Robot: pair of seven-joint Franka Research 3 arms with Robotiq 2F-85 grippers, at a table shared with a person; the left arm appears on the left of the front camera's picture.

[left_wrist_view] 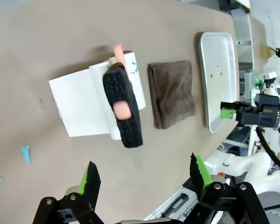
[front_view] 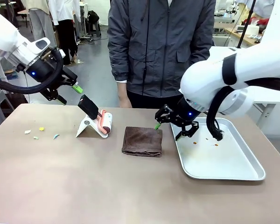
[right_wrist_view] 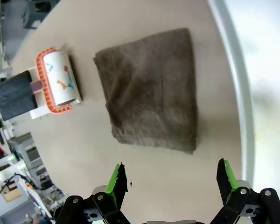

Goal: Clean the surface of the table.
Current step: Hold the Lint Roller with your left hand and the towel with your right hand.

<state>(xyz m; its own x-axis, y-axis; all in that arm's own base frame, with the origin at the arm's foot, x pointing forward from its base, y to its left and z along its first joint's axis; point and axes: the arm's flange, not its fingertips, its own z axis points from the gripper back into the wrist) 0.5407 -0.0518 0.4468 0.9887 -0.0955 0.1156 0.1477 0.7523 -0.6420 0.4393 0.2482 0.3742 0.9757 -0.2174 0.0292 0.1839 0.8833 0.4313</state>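
Tan table (front_view: 84,186) spans our front view, person standing at 12 o'clock edge. On it: coloured paper scraps (front_view: 41,129) at 9 o'clock, lint roller (front_view: 101,122) on white stand (front_view: 85,127) at 11, folded brown cloth (front_view: 142,141) at centre, steel tray (front_view: 242,176) with brown spots at 3. Left gripper (front_view: 69,93) hovers above roller, jaws apart. Right gripper (front_view: 169,127) low between cloth and tray, jaws apart, empty. We judge tool pickup next: straddle roller's black handle (left_wrist_view: 123,123) squarely, lift clear of stand, then roll toward scraps.

Table (left_wrist_view: 46,42): lint roller (left_wrist_view: 122,109) on white stand (left_wrist_view: 79,105), brown cloth (left_wrist_view: 171,93) beside, tray (left_wrist_view: 218,56) beyond.
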